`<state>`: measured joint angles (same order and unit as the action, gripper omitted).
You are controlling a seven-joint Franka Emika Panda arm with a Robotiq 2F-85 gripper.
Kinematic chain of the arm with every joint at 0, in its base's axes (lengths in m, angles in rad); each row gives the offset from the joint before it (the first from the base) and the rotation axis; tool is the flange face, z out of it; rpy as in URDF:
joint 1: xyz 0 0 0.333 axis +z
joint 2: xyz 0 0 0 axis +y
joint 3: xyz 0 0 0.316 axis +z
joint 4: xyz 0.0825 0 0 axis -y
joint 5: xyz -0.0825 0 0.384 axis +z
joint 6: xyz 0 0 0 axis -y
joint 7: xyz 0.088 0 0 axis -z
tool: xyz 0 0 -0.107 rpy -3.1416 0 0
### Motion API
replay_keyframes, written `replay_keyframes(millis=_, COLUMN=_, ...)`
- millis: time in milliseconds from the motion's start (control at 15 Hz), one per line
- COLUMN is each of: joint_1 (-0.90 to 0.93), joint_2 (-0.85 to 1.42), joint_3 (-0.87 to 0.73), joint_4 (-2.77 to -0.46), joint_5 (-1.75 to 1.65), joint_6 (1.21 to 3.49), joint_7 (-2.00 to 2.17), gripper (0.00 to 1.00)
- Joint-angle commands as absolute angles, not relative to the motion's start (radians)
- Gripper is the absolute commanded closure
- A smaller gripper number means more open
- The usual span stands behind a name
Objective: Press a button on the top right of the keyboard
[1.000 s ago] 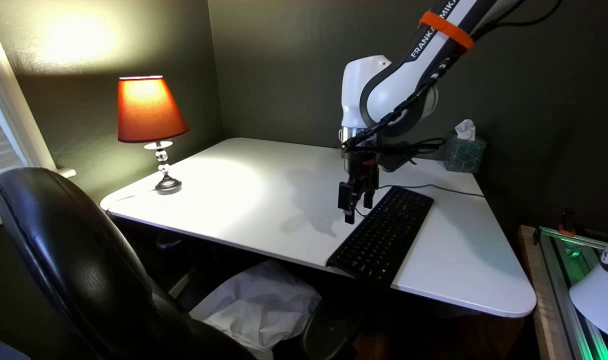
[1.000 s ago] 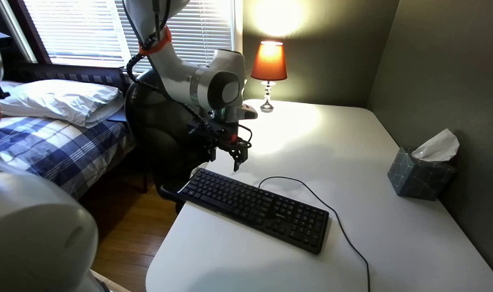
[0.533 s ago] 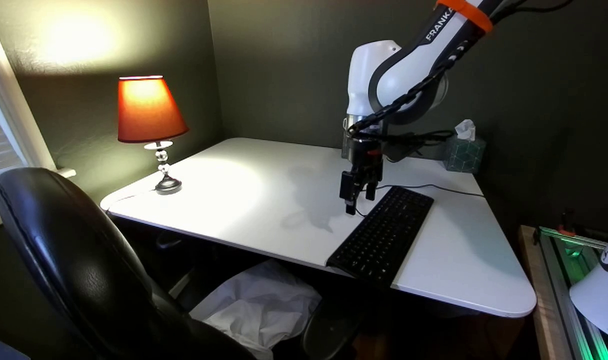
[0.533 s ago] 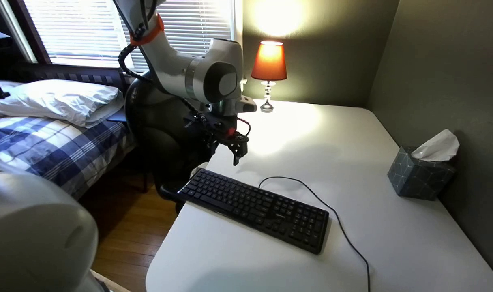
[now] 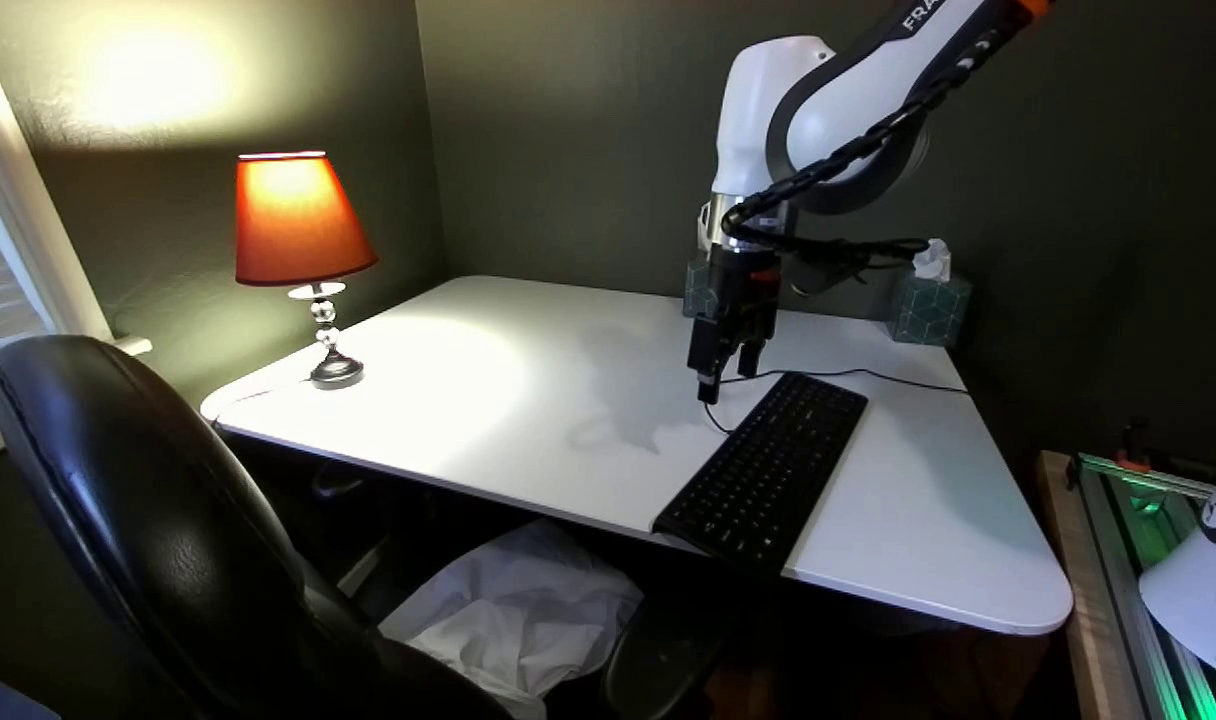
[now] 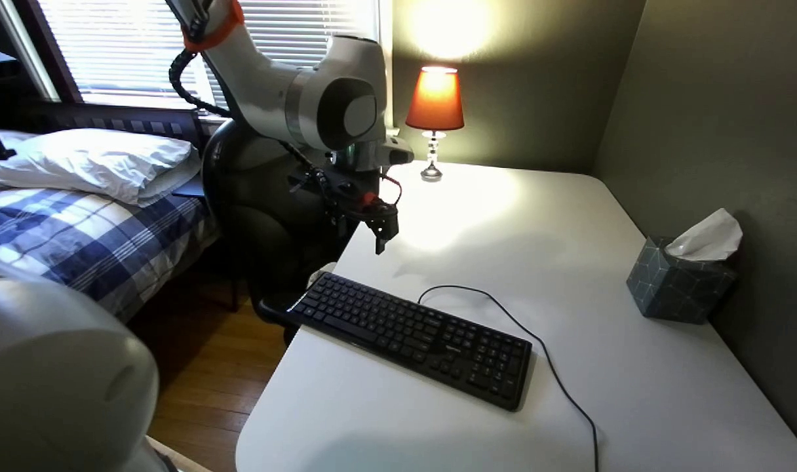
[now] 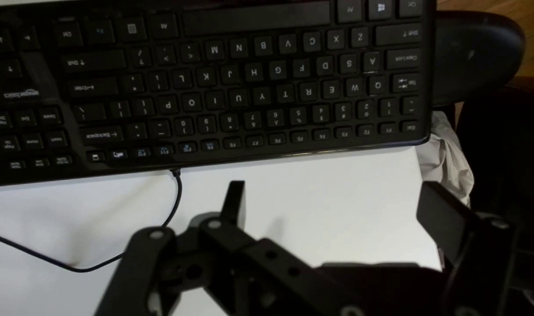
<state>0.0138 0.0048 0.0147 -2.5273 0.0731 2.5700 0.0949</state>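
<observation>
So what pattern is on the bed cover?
The bed cover is blue and white plaid, clearest in an exterior view.

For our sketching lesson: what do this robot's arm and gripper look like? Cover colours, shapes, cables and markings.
The arm is rounded, mostly white with black parts; white letters reading "FRA" show before the picture's edge. An orange band circles it, and a thick black cable runs along it. The gripper is black, with jointed fingers and flat pads.

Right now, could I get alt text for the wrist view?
A black Amazon Basics keyboard, reading upside down, fills much of the top. Below it in the picture, the robot's two-fingered gripper stands open over a white desk.
</observation>
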Motion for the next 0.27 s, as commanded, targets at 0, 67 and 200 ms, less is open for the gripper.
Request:
replay_keyframes(millis=0, joint_1=0.014, joint_2=-0.004, joint_3=0.014, joint_4=-2.531, joint_5=0.073, joint_6=2.568, joint_7=0.095, gripper=0.0)
replay_keyframes(millis=67, joint_1=0.014, joint_2=-0.008, joint_3=0.015, joint_4=-2.534, joint_5=0.073, joint_6=2.568, joint_7=0.095, gripper=0.0)
replay_keyframes(millis=200, joint_1=0.014, joint_2=-0.01, joint_3=0.015, joint_4=-2.539, joint_5=0.073, joint_6=2.568, joint_7=0.095, gripper=0.0)
